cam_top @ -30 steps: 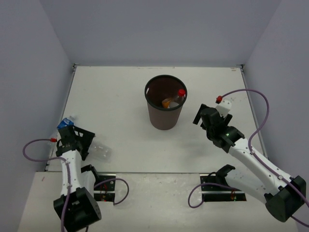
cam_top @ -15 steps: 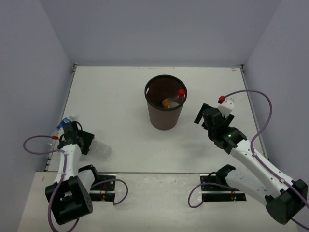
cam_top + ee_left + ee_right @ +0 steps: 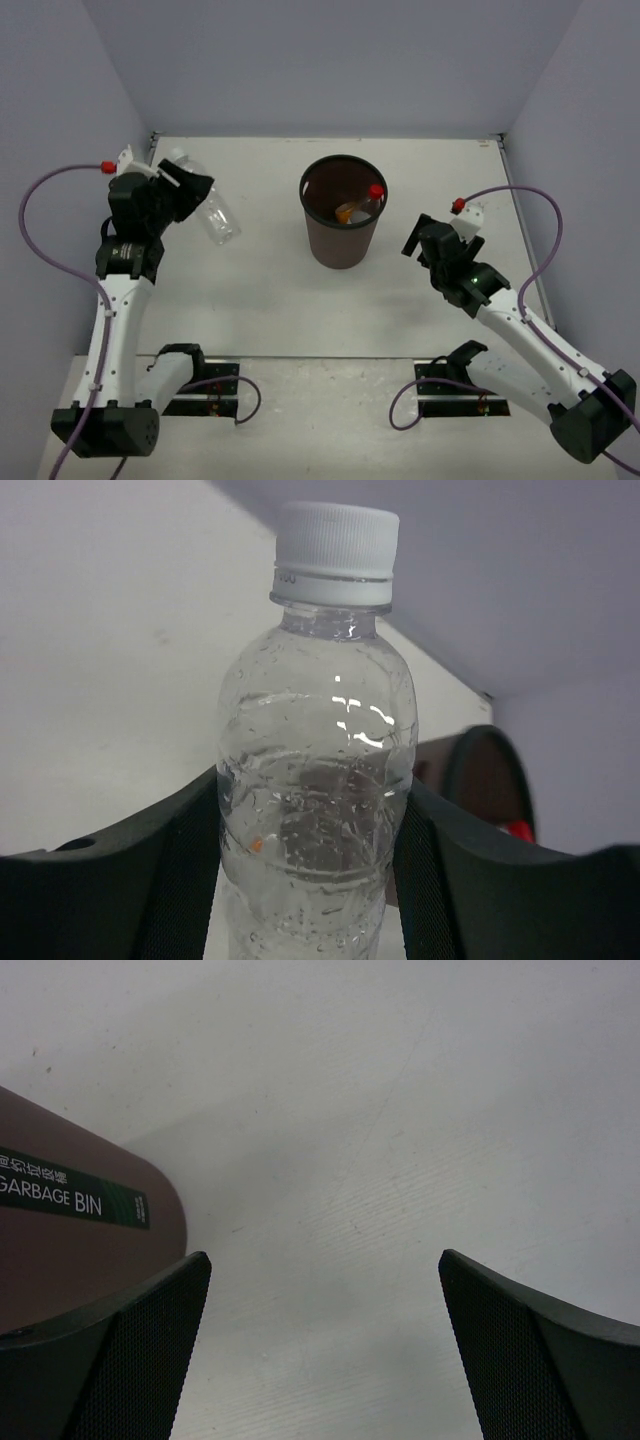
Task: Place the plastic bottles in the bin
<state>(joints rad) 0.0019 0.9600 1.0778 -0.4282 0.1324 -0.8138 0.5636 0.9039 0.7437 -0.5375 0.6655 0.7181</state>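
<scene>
The clear bottle (image 3: pixel 214 212) sits in the left hand (image 3: pixel 193 196), lifted off the table (image 3: pixel 250 290) over its far-left part, well apart from the bin (image 3: pixel 343 243). From above, its long axis runs on a slant. The white cap end points toward the far-left corner and the base end points down toward the near right, roughly in the bin's direction. In the left wrist view the same bottle (image 3: pixel 315 810) stands lengthwise up the picture with its white cap (image 3: pixel 336 540) at the top. Its wet, label-free body fills the gap between the two dark fingers (image 3: pixel 150 870). The left hand (image 3: pixel 312 780) is clenched on the bottle at mid-body, one finger pressed against each side, narrowed only as far as the bottle's width allows. Behind the bottle on the right, part of the bin's dark rim (image 3: pixel 490 770) shows with a spot of red beside it. The bin stands upright at the middle of the table, mouth up. Inside it a red-capped bottle (image 3: pixel 374 193) leans against the right wall, cap uppermost, and an orange bottle (image 3: pixel 347 212) lies lower down. The right hand (image 3: pixel 418 240) hangs just to the right of the bin, its fingers (image 3: pixel 540 1350) spread wide with nothing between them. In its own view the right hand (image 3: pixel 325 1255) frames bare table, and the bin's brown wall (image 3: pixel 60 1260) and green label (image 3: pixel 75 1200) lie at the left edge.
</scene>
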